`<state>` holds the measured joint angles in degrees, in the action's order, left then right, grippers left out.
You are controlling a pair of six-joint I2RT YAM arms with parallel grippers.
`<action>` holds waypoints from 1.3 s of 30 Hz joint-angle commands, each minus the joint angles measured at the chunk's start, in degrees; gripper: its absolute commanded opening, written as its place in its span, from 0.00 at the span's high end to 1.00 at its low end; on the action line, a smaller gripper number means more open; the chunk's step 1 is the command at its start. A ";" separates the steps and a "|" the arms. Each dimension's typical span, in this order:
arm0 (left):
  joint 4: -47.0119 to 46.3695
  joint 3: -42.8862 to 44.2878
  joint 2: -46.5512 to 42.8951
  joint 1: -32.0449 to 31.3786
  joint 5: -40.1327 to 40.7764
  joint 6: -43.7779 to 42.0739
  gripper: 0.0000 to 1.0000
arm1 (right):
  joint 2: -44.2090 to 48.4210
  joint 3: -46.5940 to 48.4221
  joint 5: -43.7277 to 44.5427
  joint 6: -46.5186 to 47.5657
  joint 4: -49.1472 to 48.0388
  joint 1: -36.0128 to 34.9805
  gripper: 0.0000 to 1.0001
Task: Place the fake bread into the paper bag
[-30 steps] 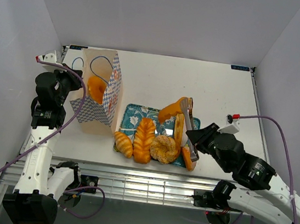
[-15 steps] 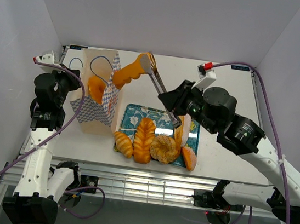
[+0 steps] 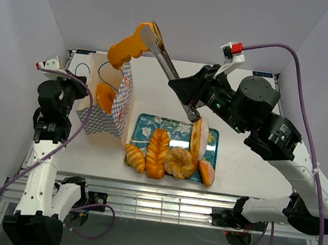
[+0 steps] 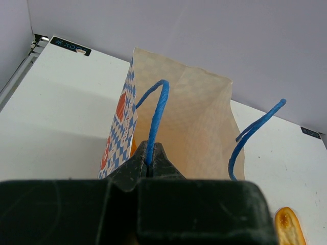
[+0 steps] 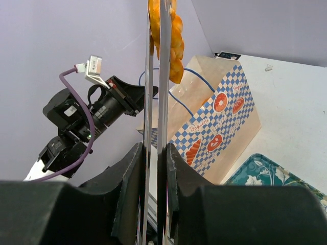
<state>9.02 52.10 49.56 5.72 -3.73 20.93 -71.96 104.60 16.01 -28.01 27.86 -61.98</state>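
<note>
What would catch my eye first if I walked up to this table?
First, the golden toy pastry held high over the open paper bag at the table's back left, pinched in long metal tongs that the right gripper grips. Then the left gripper, clamped on one blue cord handle of that bag, and more pastries crowded on and beside a teal floral tray near the front.

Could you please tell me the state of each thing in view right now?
Paper bag: upright, top open.
Bagged pastry: resting inside the bag.
Left hand: shut on the blue cord handle.
Right hand: shut on the tongs.
Held pastry: pinched in the tongs, in the air by the bag's top, not yet in.
Tray: lying flat.
Remaining pastries: on and beside the tray.
</note>
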 commanded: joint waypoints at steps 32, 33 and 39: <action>0.04 -0.50 -1.04 -0.27 -0.23 -0.45 1.00 | -6.43 -7.21 -1.60 2.52 -11.86 -0.34 0.92; 0.04 -0.50 -1.04 -0.27 -0.32 -0.45 1.00 | -6.61 -7.39 -1.86 2.35 -11.95 -0.34 0.92; 0.04 -0.50 -0.87 -0.27 -0.49 -0.45 1.00 | -8.10 -8.53 -3.97 1.99 -12.92 -0.34 0.91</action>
<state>8.99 52.07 49.54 5.72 -3.81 20.84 -80.68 95.77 13.45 -26.52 21.65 -62.02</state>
